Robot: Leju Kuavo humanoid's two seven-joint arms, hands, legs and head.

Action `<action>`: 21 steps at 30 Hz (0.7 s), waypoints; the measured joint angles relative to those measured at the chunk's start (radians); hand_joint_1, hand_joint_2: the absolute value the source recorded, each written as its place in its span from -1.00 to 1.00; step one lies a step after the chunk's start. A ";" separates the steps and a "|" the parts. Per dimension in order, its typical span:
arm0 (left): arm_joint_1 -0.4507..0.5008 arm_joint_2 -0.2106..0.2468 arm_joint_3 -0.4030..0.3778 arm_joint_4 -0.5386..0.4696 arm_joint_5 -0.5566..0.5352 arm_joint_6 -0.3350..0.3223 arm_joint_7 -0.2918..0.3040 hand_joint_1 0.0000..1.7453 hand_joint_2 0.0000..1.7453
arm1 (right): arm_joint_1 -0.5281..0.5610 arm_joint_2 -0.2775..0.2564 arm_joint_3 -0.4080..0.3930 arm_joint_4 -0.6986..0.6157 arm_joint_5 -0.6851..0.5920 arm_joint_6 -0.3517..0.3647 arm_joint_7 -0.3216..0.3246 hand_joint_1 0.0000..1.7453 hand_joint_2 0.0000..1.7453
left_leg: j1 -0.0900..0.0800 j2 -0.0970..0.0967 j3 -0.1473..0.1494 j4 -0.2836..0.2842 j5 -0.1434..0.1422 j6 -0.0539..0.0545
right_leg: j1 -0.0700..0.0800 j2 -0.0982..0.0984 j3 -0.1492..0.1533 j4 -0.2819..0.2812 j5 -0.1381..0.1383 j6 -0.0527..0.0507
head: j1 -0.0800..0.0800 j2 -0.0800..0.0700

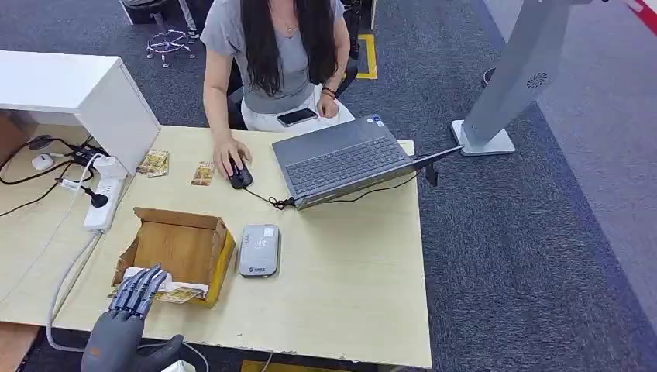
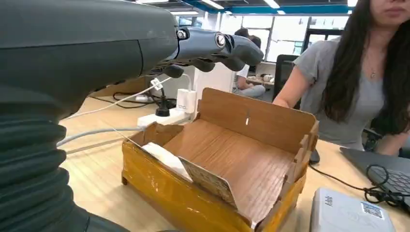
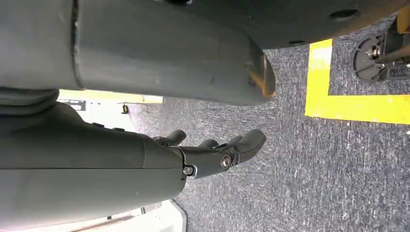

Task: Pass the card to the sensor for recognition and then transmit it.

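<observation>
Reaching hand: the left hand (image 1: pixel 133 298) sat at the lower left of the frame, fingers (image 1: pixel 147 280) straight and spread, holding nothing, their tips over the near edge of the box (image 1: pixel 180 246).
Card: a card (image 1: pixel 180 294) leaned inside the box's near wall, just beside the fingertips; contact could not be told.
Sensor: a grey reader (image 1: pixel 259 249) lay flat on the table (image 1: pixel 349 287), just right of the box.
Other hand: the right hand (image 3: pixel 217 154) hung above carpet, fingers loosely extended, empty.
Person: a person (image 1: pixel 275 54) sat at top centre, one hand on a mouse (image 1: pixel 239 175) beside a laptop (image 1: pixel 341 159).
Loose cards: more cards (image 1: pixel 154 162) lay at upper left of the table.
</observation>
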 joint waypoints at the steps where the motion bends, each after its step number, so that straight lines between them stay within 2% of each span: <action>1: 0.001 0.000 0.003 0.000 0.000 -0.004 0.002 -1.00 1.00 | 0.000 0.000 -0.002 0.000 0.000 0.000 0.000 -1.00 -1.00 | 0.000 0.000 0.000 0.000 0.000 0.000 | 0.000 0.000 0.000 0.000 0.000 0.000 | 0.000 0.000; 5: 0.011 0.000 0.026 0.001 -0.038 -0.099 0.077 -1.00 1.00 | 0.000 0.001 -0.006 0.000 0.004 0.003 0.000 -1.00 -1.00 | 0.000 0.000 0.000 0.000 0.000 0.000 | 0.000 0.000 0.000 0.000 0.000 0.000 | 0.000 0.000; 7: 0.017 0.004 0.057 0.006 -0.041 -0.134 0.091 -1.00 1.00 | 0.001 0.002 -0.007 0.000 0.010 0.003 0.000 -1.00 -1.00 | 0.000 0.000 0.000 0.000 0.000 0.000 | 0.000 0.000 0.000 0.000 0.000 0.000 | 0.000 0.000; 12: 0.020 0.006 0.099 0.021 -0.041 -0.148 0.088 -1.00 1.00 | 0.000 0.003 -0.010 0.000 0.011 0.003 -0.001 -1.00 -1.00 | 0.001 -0.001 0.000 0.000 0.000 0.000 | 0.000 0.000 0.000 0.000 0.000 0.000 | 0.000 0.000; 19: 0.020 0.006 0.111 0.030 -0.041 -0.149 0.088 -1.00 1.00 | 0.000 0.003 -0.011 0.000 0.011 0.003 -0.001 -1.00 -1.00 | 0.000 -0.001 0.000 0.000 0.000 0.000 | 0.000 0.000 0.001 0.000 0.000 0.000 | 0.000 0.000; 21: 0.020 0.005 0.116 0.032 -0.049 -0.174 0.091 -1.00 1.00 | 0.000 0.003 -0.011 0.000 0.015 0.005 -0.001 -1.00 -1.00 | 0.000 -0.001 0.000 0.000 0.000 0.000 | 0.000 0.000 0.001 0.000 0.000 0.000 | 0.000 0.000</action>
